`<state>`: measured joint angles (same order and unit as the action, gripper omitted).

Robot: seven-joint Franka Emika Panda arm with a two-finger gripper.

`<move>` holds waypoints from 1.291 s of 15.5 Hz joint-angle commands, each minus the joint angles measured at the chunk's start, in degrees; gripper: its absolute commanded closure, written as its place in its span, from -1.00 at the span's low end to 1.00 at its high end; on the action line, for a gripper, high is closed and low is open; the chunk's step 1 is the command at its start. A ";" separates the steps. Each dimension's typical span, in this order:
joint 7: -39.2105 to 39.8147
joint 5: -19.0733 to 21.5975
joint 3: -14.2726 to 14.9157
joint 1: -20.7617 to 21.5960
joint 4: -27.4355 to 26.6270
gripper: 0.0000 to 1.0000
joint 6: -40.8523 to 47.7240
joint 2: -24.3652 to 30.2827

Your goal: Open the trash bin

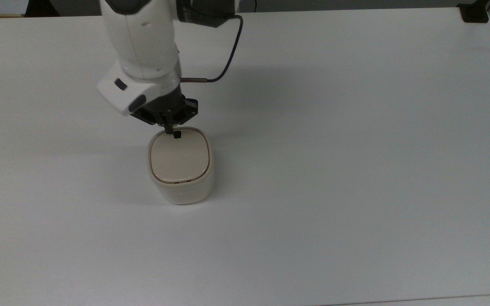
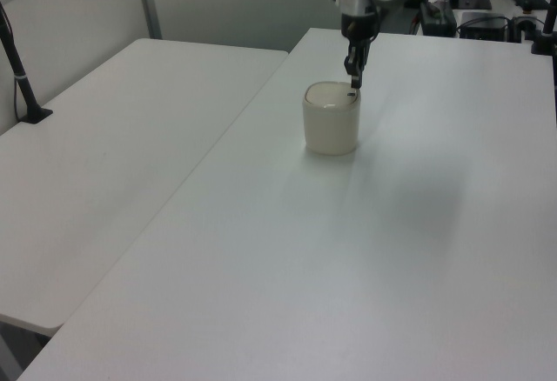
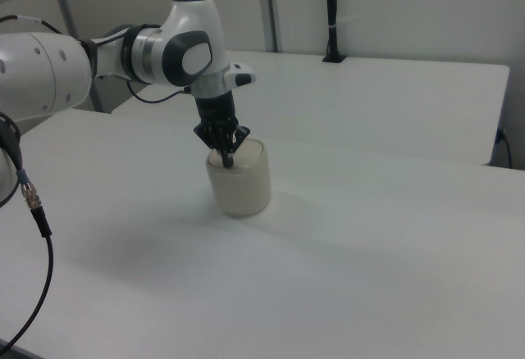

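The bin (image 1: pixel 180 168) sits mid table (image 1: pixel 355 170), lid (image 1: pixel 179 158) shut. The claw (image 1: pixel 169 129), fingers pressed together, points down right by the black mark (image 1: pixel 177 134). Risk: it may miss the mark & slide off, or push too hard & tip the bin.

Trash bin (image 1: pixel 180 168) stands upright on the table (image 1: pixel 355 170), a little toward the top view's left of centre, well away from every edge. Lid (image 1: pixel 179 158) lies flat on the bin; its square mark (image 1: pixel 177 134) sits near the lid edge toward the top view's top. Gripper (image 1: pixel 169 130) hangs directly over that edge, fingertips pinched together at the mark; contact cannot be told. In the left view, a second table (image 2: pixel 113 163) adjoins on the left view's left.
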<state>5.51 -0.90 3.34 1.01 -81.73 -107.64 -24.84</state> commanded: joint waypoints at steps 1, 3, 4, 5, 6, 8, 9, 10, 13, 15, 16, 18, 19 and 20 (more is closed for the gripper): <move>0.73 0.90 0.35 0.83 -0.09 1.00 -1.52 -0.91; 0.73 1.08 0.35 1.10 -0.27 1.00 -3.53 -1.26; 0.81 1.08 0.35 1.10 -0.27 1.00 -3.72 -1.43; 0.90 0.99 0.35 1.10 -0.27 1.00 -3.72 -1.44; 0.99 0.99 0.35 1.10 -0.27 1.00 -3.72 -1.44; 0.99 0.99 0.35 1.18 -0.36 1.00 -3.72 -1.52; 0.99 1.08 0.35 1.19 -0.27 1.00 -3.72 -1.44; 0.99 1.16 0.35 1.10 -0.01 1.00 -3.46 -1.26; 0.99 1.69 0.35 1.01 0.17 1.00 -3.28 0.06; 0.99 1.69 0.35 1.10 0.35 1.00 -3.54 -0.12; 0.90 1.69 0.35 1.10 0.35 1.00 -3.63 -0.29; 0.99 1.61 0.35 1.18 0.26 1.00 -3.72 -0.55; 0.99 1.60 0.35 1.19 0.09 1.00 -3.80 -0.73; 1.08 1.60 0.35 1.19 0.08 1.00 -3.81 -0.99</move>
<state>5.51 -0.37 3.33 1.71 -80.79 -109.90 -25.69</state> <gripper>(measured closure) 0.991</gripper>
